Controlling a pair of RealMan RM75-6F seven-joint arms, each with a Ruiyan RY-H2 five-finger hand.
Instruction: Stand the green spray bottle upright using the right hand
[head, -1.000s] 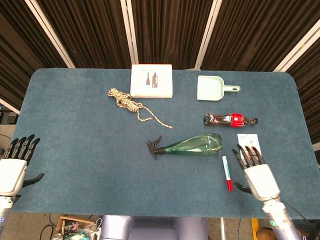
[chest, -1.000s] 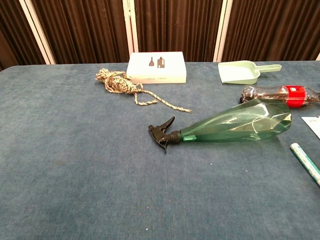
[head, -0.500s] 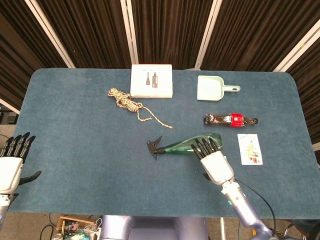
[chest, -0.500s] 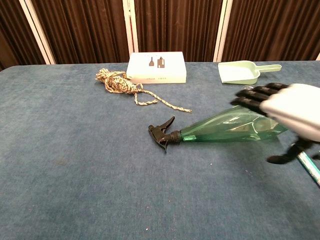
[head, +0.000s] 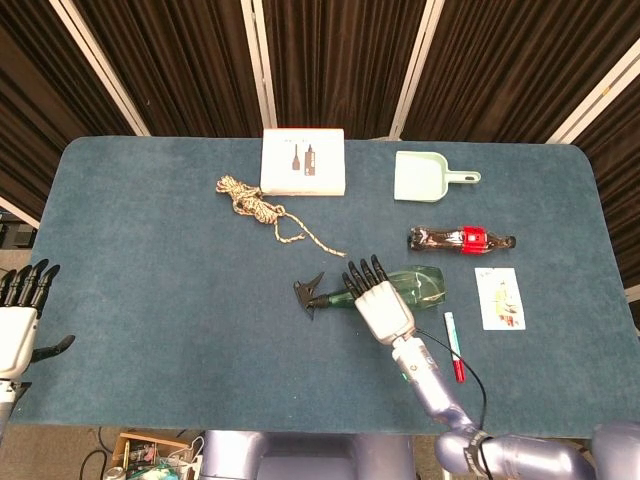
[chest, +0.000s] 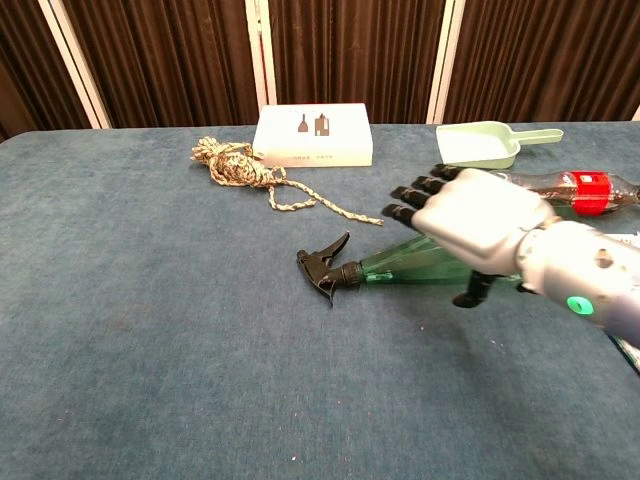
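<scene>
Green spray bottle (head: 400, 288) lies on its side near the middle of the blue table (head: 150, 260) in the head view, black trigger head pointing left, wide base pointing right. Right hand (head: 378, 300) is over the bottle's body, palm down, fingers spread and stretched toward the far side; I can't tell whether it touches the bottle. Left hand (head: 18, 320) sits at the near left edge, fingers apart, holding nothing. Far side: a white box (head: 303, 161) with a coil of rope (head: 255, 203) just to its left, and a pale green scoop (head: 425, 177) to the right. A cola bottle (head: 460, 239) lies right of the spray bottle, a card (head: 499, 298) nearer and right, a marker (head: 453, 345) with a red cap near the right arm.

Chest view now: the spray bottle (chest: 400, 268) stays flat, trigger head left. The right hand (chest: 470, 215) hovers above its body, fingers splayed, thumb hanging down on the near side, gripping nothing. Behind it, the box (chest: 312, 135), rope (chest: 240, 168), scoop (chest: 480, 143) and the cola bottle (chest: 575, 187) at the right.
</scene>
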